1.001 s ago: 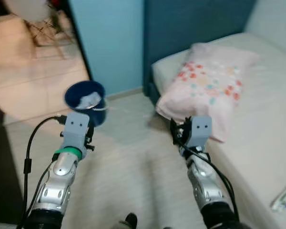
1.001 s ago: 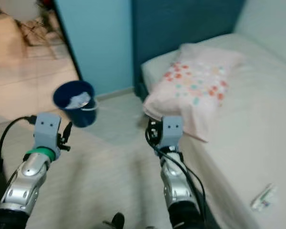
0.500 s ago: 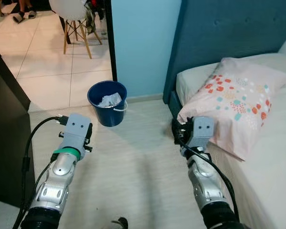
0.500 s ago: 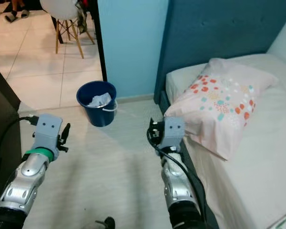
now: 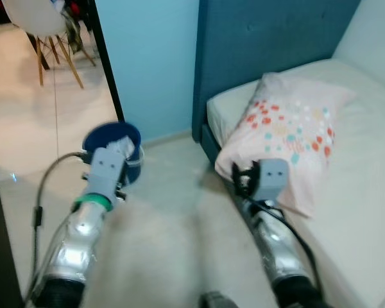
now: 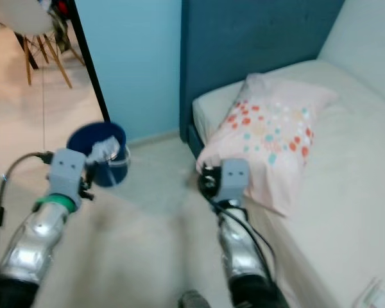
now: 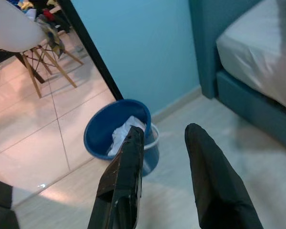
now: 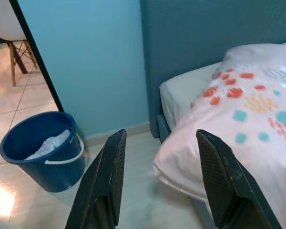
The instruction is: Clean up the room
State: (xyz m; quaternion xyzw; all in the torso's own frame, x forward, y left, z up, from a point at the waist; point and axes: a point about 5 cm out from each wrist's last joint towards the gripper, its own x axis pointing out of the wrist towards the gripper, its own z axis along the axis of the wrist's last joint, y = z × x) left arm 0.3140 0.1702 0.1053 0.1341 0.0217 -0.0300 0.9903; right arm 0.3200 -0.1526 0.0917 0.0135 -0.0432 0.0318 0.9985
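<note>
Bedroom scene, read left to right with the blue bucket (image 5: pixel 113 149) as landmark. Beyond the bucket, through a dark-framed doorway, lies a glossy tiled floor with a white chair (image 5: pixel 35 16) on wooden legs. The bucket itself stands on the pale bedroom floor (image 5: pixel 167 186) close to the light blue wall (image 5: pixel 151 64), and holds crumpled white paper (image 7: pixel 125 133); it probably serves as the waste bin for this cleanup, which would explain its place by the door. The left pincer (image 7: pixel 167 143) is raised just short of the bucket, fingers spread and empty, aimed at its rim. The right pincer (image 8: pixel 159 167) is held forward farther from the bucket, toward the bed, fingers likewise spread and carrying nothing. Both arms appear held in a ready posture rather than engaged in a grasp, and the blur low in the head views suggests the robot is on the move. On the far side from the bucket, a dark blue headboard (image 5: pixel 269 38) backs a bed (image 5: pixel 366 167) with a pale sheet. A pink pillow (image 5: pixel 289 131) with coloured dots lies there, one corner overhanging the mattress edge toward the floor. A small pale object, too cut off to identify, shows at the bed's near edge (image 6: pixel 375 292).
</note>
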